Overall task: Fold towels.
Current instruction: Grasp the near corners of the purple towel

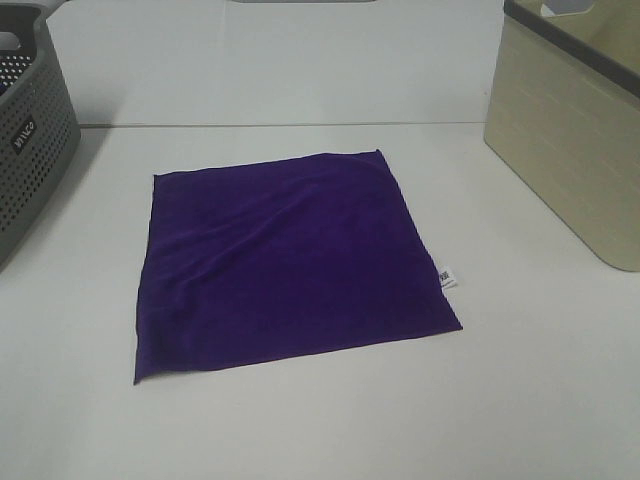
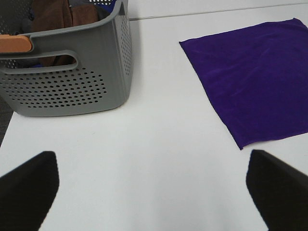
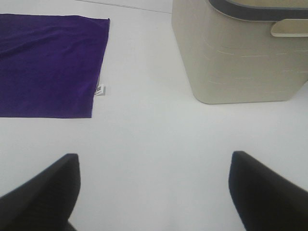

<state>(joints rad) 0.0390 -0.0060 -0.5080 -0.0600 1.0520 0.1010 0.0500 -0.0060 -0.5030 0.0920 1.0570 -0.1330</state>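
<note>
White table point(image 1: 300, 430) fills the high view. A deep purple towel point(image 1: 290, 265) lies spread flat at centre, unfolded, w/ soft ripples, turned slightly so one corner points to 5 o'clock. A beige bin point(image 1: 570, 150) stands at 2 o'clock, apart from the towel. A grey perforated basket point(image 1: 30, 140) sits at 9 to 10 o'clock, cut off by the frame edge; brown cloth point(image 2: 53, 14) shows inside it. Left gripper point(image 2: 151, 173): fingers spread wide, only bare table btwn them. Right gripper point(image 3: 154, 168): also spread wide, holding nothing. A small white tag point(image 1: 446, 279) sticks out from the towel's 3 o'clock edge.
</note>
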